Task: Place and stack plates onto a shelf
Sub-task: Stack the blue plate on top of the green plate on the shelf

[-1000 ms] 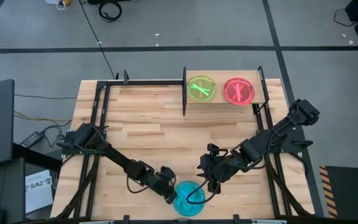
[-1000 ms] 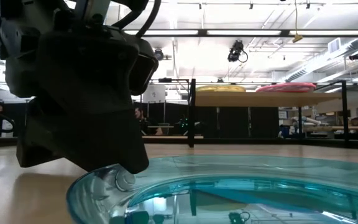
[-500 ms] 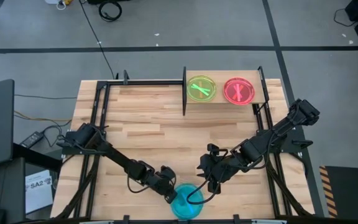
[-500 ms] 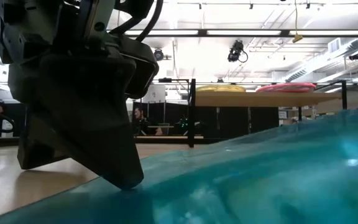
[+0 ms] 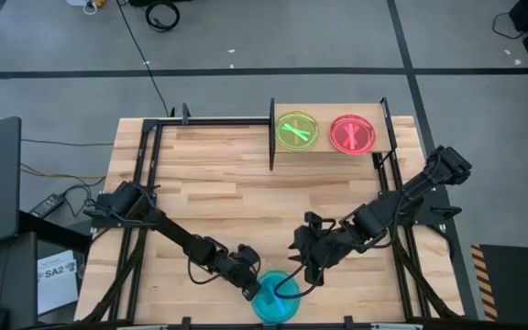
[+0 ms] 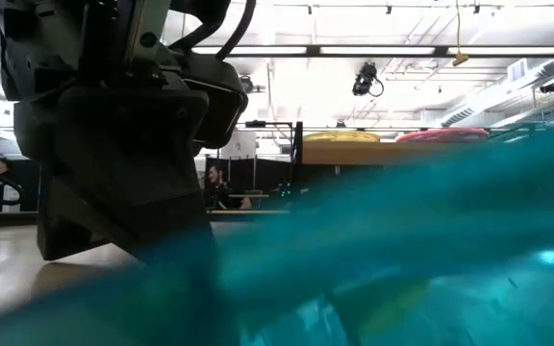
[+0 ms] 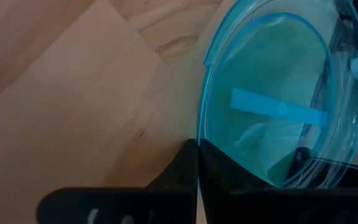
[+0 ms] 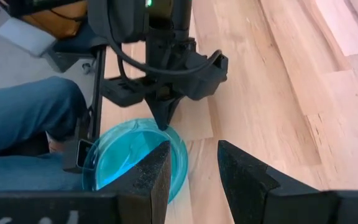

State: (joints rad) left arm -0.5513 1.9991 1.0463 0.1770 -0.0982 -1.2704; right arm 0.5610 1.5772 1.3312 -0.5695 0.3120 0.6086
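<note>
Teal plastic is noted at the table's near edge in the high view: one teal plate, well apart from the shelf at the far edge. On the shelf, a green plate and a pink plate are seen side by side. The left gripper is placed at the teal plate's left rim, fingers pinched on it. The right gripper is held just beside that plate, toward the shelf, fingers apart and holding nothing.

Low view: the lower right of the picture is filled by the teal plate, tilted up off the table. The dark body of the left arm is seen beside it; the shelf is seen far behind.

Left wrist view: the dark fingers are closed together on the teal plate's rim; its lighter stripe is visible.

Right wrist view: the right gripper stands open, with the teal plate and the left gripper beyond. A person's leg in blue is seen beside the table.
</note>
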